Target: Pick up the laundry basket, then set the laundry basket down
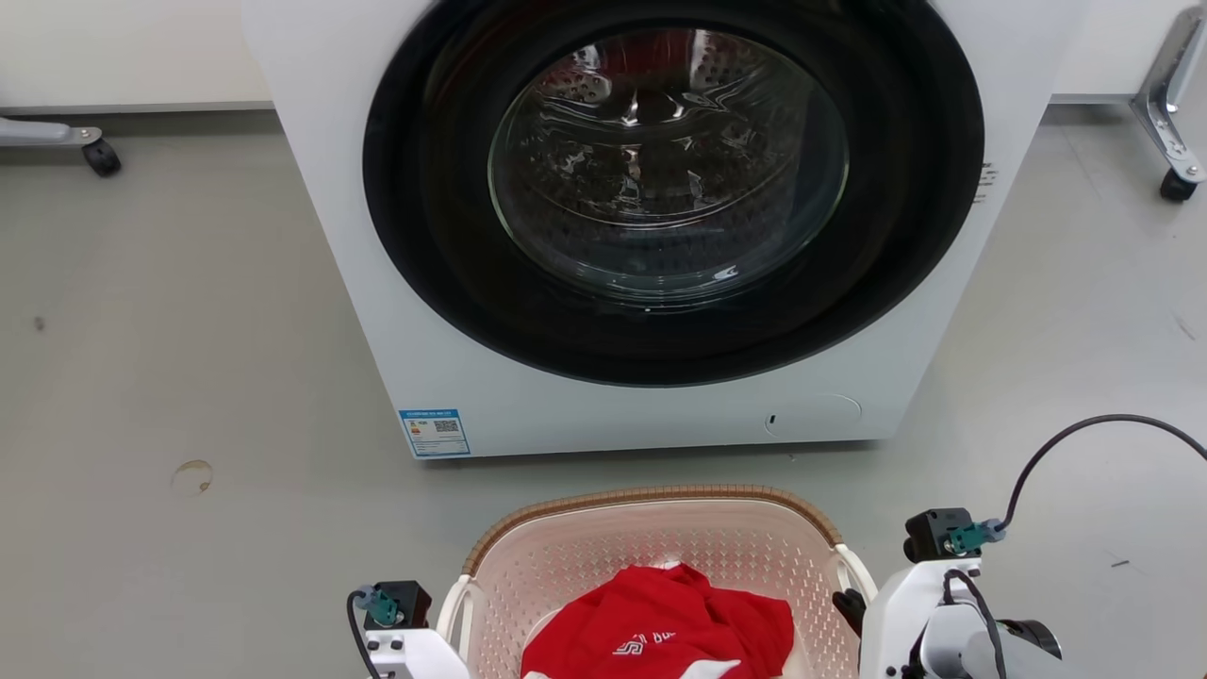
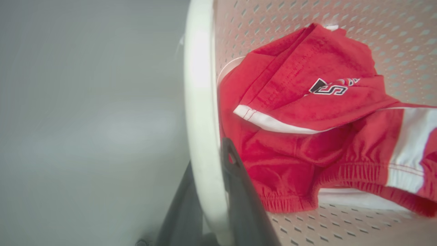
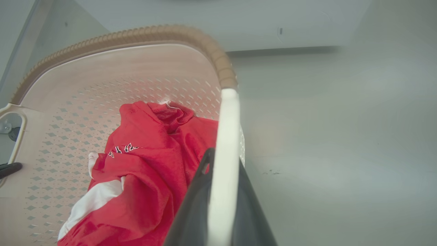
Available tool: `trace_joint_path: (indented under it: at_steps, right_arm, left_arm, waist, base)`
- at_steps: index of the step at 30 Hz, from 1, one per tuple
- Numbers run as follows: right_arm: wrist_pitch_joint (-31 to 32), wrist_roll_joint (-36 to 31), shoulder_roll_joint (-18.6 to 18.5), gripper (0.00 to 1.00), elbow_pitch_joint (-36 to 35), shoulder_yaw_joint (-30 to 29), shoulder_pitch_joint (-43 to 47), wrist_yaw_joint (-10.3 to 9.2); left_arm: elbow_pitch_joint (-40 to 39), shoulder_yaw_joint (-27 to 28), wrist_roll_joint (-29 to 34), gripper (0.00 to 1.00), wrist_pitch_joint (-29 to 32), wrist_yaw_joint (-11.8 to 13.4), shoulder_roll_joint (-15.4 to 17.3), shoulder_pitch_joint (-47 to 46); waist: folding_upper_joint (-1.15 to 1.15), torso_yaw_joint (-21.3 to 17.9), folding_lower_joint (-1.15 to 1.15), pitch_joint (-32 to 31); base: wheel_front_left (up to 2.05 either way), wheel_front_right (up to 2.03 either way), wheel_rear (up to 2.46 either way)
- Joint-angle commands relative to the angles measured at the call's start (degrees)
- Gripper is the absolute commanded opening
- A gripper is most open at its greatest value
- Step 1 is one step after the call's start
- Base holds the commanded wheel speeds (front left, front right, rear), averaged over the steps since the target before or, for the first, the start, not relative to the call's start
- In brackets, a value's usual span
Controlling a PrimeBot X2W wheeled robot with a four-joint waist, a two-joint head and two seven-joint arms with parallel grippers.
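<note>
Fingers [image 3: 191,212] astride smooth laundry basket [image 1: 651,493] handles [image 3: 223,153]

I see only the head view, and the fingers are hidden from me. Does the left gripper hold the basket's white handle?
Observer: Yes. The left gripper has its two dark fingers closed on the white left handle of the pale pink perforated plastic laundry basket, one inside, one outside.
Operator: And the right one?
Observer: The right gripper clamps the white right handle the same way.
Operator: Is the red cloth caught?
Observer: No; the red and white fabric garment lies beside the inner fingers, not between them.
</note>
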Motion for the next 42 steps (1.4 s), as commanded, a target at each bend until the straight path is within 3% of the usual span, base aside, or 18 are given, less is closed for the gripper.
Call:
trace_joint_path:
  at_steps: [1,8,42]
  right_arm:
    - [-0.69,0.64,-6.16,0.00,2.80,0.24,-1.31,-0.81]
    - [-1.10,1.87,-6.16,0.00,3.50,1.65,-1.85,-0.81]
    - [-2.12,6.47,-6.16,0.00,4.89,7.01,-2.58,-0.81]
  left_arm:
    - [2.89,1.17,0.13,0.00,-0.16,2.00,8.51,0.00]
    - [2.89,1.15,0.04,0.00,-0.34,2.97,8.37,-0.16]
    - [2.89,0.50,-0.32,0.00,-0.85,3.19,8.00,0.16]
  waist:
    - [0.00,0.54,0.01,-0.21]
    - [0.00,1.18,0.01,-0.16]
    - [0.00,1.27,0.01,-0.27]
  base:
    - [0.00,0.00,0.00]
    - [0.00,0.00,0.00]
    - [0.00,0.00,0.00]
